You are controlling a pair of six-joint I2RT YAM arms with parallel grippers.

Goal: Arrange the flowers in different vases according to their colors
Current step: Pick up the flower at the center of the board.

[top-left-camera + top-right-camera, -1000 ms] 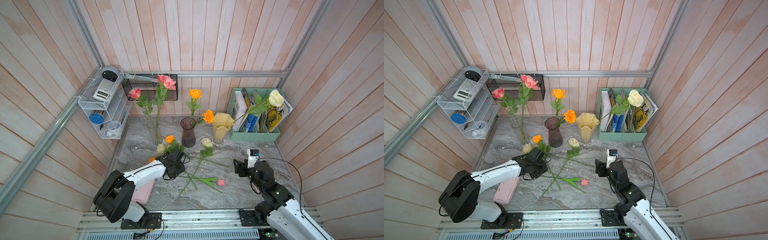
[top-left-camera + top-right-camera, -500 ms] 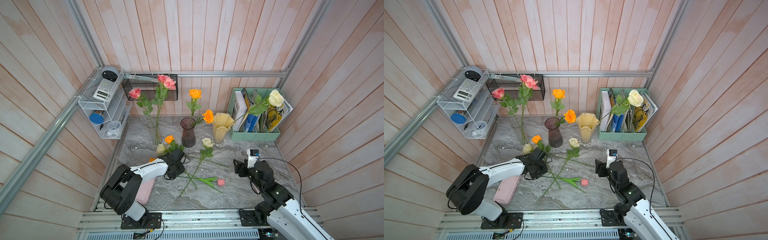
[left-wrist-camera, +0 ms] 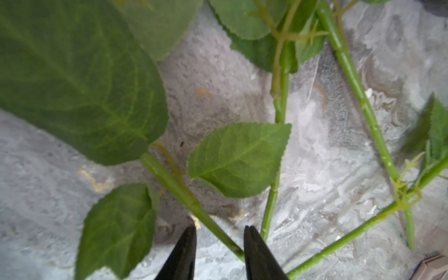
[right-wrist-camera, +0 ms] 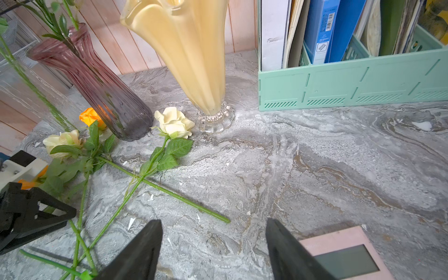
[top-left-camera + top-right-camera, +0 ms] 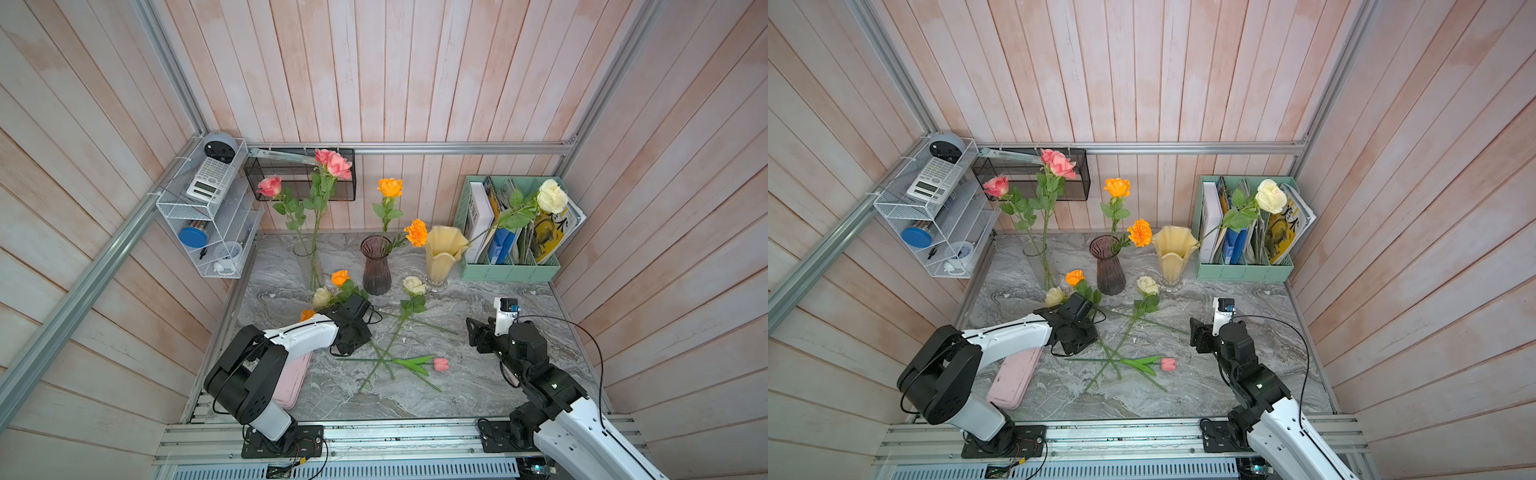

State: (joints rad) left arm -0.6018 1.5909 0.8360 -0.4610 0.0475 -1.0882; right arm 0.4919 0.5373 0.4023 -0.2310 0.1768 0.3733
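- While my left hand (image 5: pixel 352 332) sits low over the loose flowers on the table (image 5: pixel 478 386), my right hand (image 5: pixel 473 332) hangs above bare marble in both top views, close beside the end of one stem.
- In both top views three vases stand in a row at the back.
  - The clear vase (image 5: pixel 309 266) holds the pink roses (image 5: pixel 332 163).
  - The purple vase (image 5: pixel 376 266) holds a tall orange rose (image 5: pixel 390 187) and a marigold (image 5: pixel 416 232).
  - The yellow vase (image 5: pixel 442 253) holds a tall cream rose (image 5: pixel 552 196) that leans over the green file holder (image 5: pixel 509 272).
- In front of the vases, a short orange rose (image 5: pixel 340 277), a left cream rose (image 5: pixel 322 297), a middle cream rose (image 5: pixel 414 285) and a pink tulip (image 5: pixel 440 364) lie flat on the table. Their stems cross beside my left hand.
- In the left wrist view, my left hand's fingers (image 3: pixel 186 254) stand apart, not clamped. One green stem (image 3: pixel 179 189) runs down between them, close against one finger and clear of the other. Leaves (image 3: pixel 237 160) spread over the marble just beyond.
- In the right wrist view, my right hand is spread wide with nothing between its fingers (image 4: pixel 145 244), only table below. The middle cream rose lies between the purple vase and the glass foot of the yellow vase. My left hand shows at the edge, over the crossed stems.
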